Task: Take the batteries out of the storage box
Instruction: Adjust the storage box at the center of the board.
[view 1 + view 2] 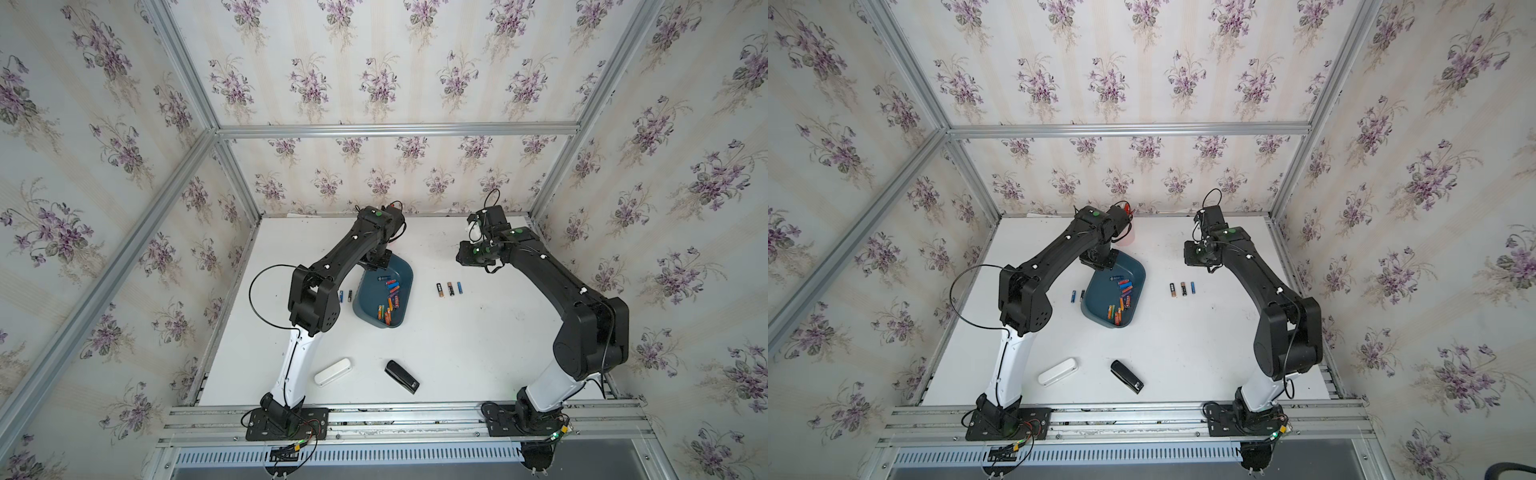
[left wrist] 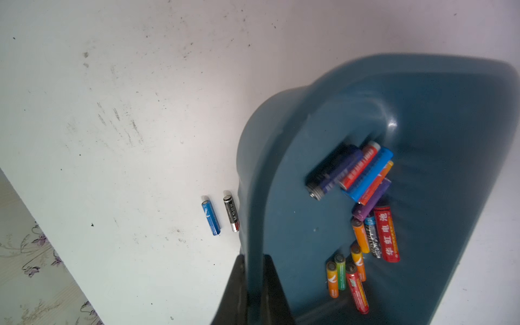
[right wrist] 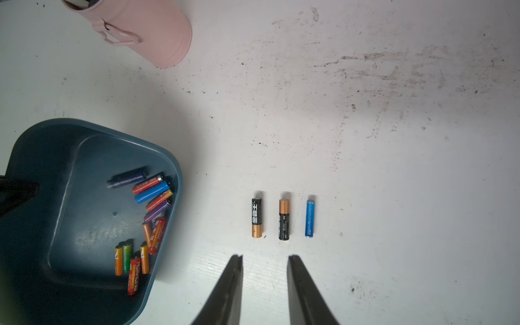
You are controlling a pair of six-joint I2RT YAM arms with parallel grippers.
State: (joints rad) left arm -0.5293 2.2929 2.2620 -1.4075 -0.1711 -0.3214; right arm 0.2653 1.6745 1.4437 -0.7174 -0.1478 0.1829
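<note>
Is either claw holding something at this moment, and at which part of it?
The left claw pinches the storage box by its wall, one finger inside, one outside. The right claw holds nothing.

- White table: the surface is scuffed, with dark streaks and specks that show most clearly in the right wrist view.
- White oblong case: it lies flat near the table's front edge and has rounded ends.
- Black stapler: it lies closed and at an angle, near the case on its right, with the 2 apart.
- Pink cup: it has 1 loop handle on its side and sits toward the table's back edge.
- Wallpaper: purple flower sprigs on pale stripes cover 3 walls.
- Aluminium frame: silver rails run along the wall corners.
</note>
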